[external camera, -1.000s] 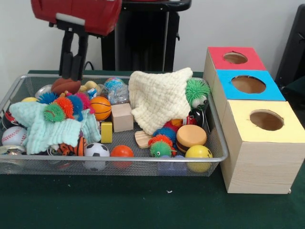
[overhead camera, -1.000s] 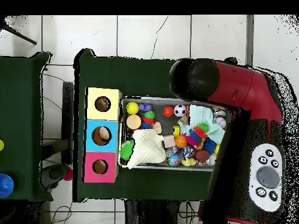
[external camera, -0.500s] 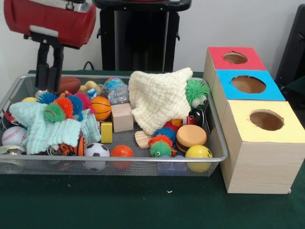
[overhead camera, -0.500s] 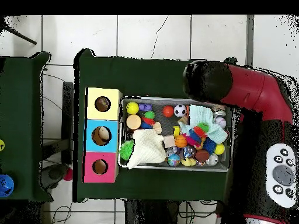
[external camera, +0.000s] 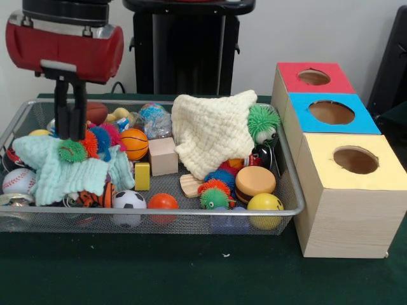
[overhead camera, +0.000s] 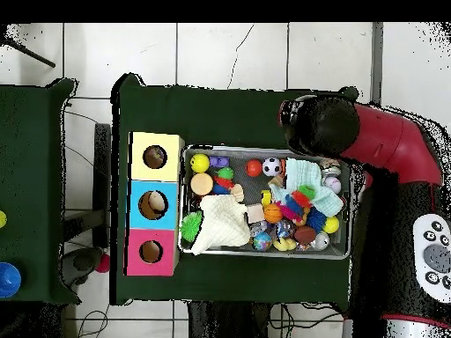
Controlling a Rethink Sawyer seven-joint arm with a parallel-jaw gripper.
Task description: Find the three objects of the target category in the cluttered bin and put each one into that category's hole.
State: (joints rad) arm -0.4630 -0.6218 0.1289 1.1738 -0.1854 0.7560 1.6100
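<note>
Tool (external camera: 70, 130) well above spiky balls (external camera: 82, 143) on the mint cloth (external camera: 60, 171), fingers nearly together, grip on anything unclear

Gripper (external camera: 70, 130) still high, fingers seemingly close together

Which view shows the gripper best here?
The front view: the gripper hangs over the spiky balls on the mint cloth. In the overhead view the arm covers it.
</note>
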